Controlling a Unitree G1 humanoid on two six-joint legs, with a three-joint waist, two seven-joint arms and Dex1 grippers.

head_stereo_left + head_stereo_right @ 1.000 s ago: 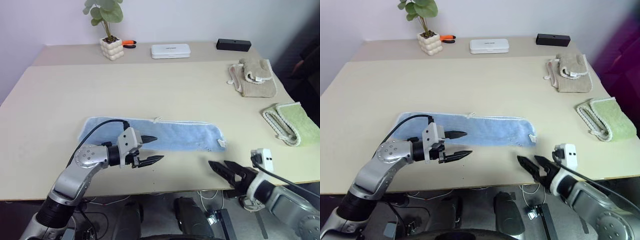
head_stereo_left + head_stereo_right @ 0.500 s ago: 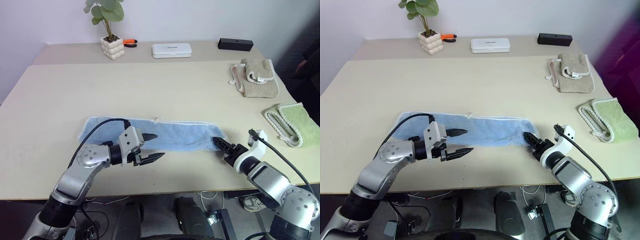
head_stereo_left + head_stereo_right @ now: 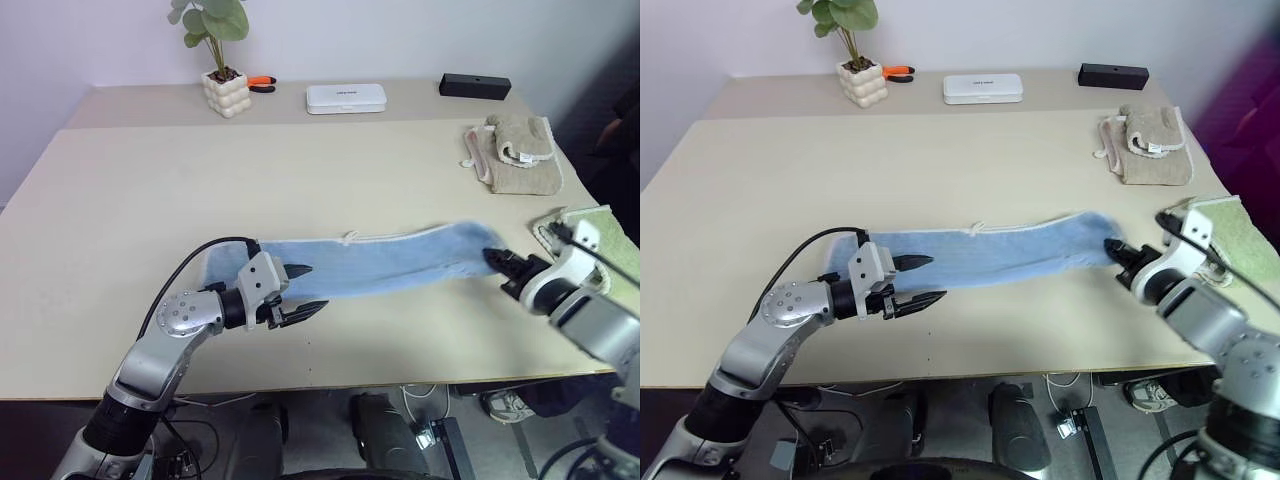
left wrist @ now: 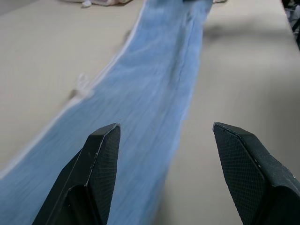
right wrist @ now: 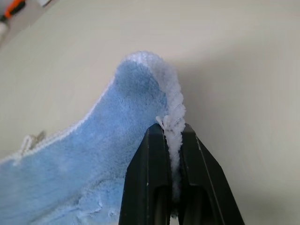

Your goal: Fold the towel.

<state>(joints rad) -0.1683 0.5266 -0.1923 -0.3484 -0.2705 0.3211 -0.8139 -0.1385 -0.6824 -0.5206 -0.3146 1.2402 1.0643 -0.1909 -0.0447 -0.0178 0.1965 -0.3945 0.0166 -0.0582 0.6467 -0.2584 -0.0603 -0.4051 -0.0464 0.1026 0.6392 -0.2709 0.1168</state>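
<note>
Towel [image 3: 380, 262] stretched along table [image 3: 120, 200] front, its right end pinched tight in right gripper [image 5: 171, 136]. Left gripper [image 3: 305, 291] agape, empty, over towel's left part. Keep pinch firm, carry end leftward w/o dragging.

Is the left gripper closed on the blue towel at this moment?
No: the left gripper has its two black fingers spread apart above the towel, with nothing pinched between them.

Blue towel [image 3: 380, 262] (folded lengthwise) stretched out.
</note>
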